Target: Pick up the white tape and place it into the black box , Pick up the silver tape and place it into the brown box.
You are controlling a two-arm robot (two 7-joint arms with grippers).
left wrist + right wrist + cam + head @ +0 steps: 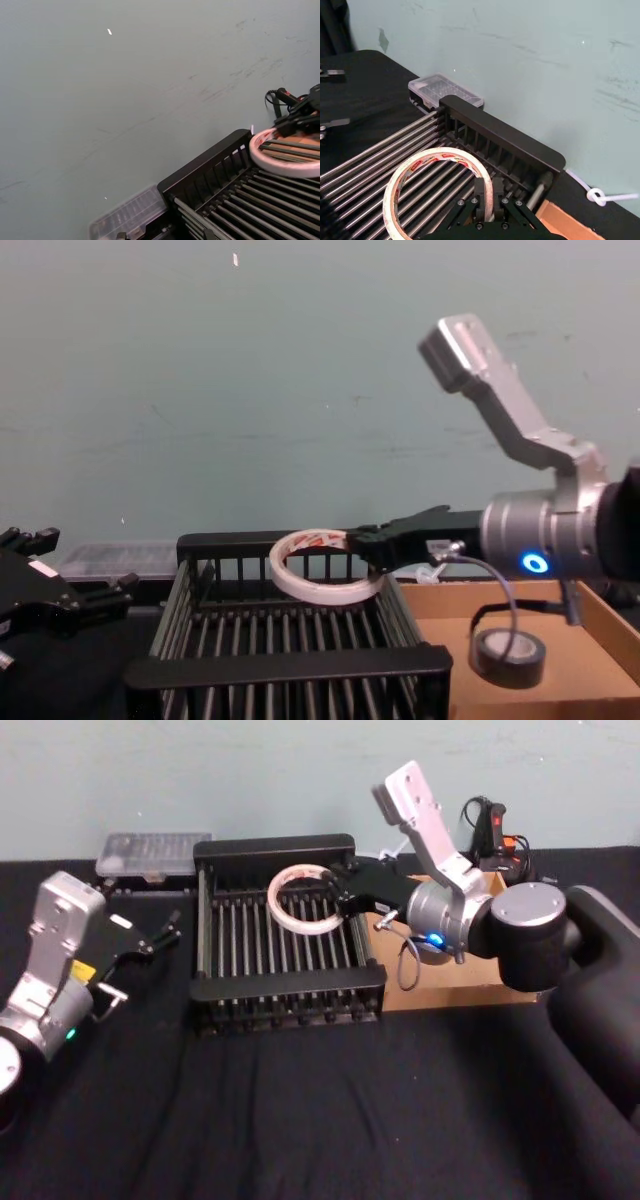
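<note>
White tape point(303, 899) hangs over the black box point(285, 986), pinched in the right gripper's point(487, 202) fingers and not yet released, while silver tape point(509, 655) already sits in the brown box point(590, 665).

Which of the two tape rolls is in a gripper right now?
The white tape, the large thin ring: the right gripper pinches its rim above the black box. The smaller silver tape lies in the brown box.

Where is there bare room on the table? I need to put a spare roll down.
The black cloth in front of the black box is bare. Behind it is crowded: the right hand holds the white tape above the box, the left hand sits beside it, and the brown box holds the silver tape.
</note>
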